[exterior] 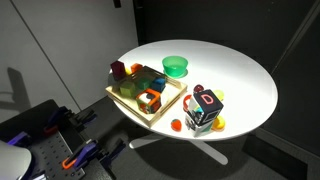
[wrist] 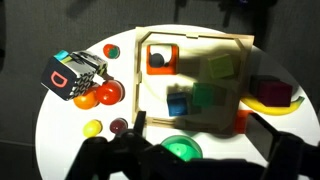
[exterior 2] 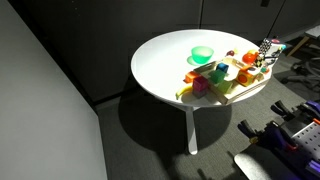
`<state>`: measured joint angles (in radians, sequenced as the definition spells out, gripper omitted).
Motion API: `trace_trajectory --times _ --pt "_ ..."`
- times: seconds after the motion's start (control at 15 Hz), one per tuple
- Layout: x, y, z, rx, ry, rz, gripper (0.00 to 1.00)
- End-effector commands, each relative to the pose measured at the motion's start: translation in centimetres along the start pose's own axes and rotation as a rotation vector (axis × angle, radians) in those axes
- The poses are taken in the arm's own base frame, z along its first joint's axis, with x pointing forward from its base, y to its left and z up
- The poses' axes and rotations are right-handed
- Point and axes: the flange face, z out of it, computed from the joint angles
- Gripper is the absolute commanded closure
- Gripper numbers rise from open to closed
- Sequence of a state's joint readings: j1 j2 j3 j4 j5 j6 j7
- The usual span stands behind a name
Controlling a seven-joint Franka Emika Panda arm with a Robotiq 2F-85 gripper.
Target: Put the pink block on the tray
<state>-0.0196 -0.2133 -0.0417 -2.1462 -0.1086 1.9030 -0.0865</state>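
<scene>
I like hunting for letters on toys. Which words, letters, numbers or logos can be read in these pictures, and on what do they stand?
"D": a large letter on a dark face of the multicoloured cube, seen in an exterior view and in the wrist view.
The cube's other faces: too small and blurred to read.
The tray, the blocks in it and the green bowl: no text to be seen.

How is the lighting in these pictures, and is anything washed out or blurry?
In both exterior views a strong light washes the white table nearly featureless while the room around is dark; in an exterior view the table casts a broad shadow on the floor; the wrist view is soft overall, the tray partly in shadow, the picture's bottom lost in dark shapes.
</scene>
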Motion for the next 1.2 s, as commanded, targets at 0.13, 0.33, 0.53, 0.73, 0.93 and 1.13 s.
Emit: trace_trajectory --times 0.13,0.33,0.53,0.73,0.93,1.13 --pt "3.5 -0.5 2.3 0.062 0.01 -0.02 0.0" --pt "5.3 -0.6 4.2 0.093 0.007 0.009 0.0" --pt "6.7 -0.9 6.1 0.112 -0.007 0.04 0.0" --pt "7.8 -1.1 7.9 0.113 -0.04 0.071 0.0" --pt "8.7 -1.5 9.7 0.096 -0.07 0.099 0.0" --pt "9.3 -2.1 11.2 0.084 -0.087 0.115 0.0"
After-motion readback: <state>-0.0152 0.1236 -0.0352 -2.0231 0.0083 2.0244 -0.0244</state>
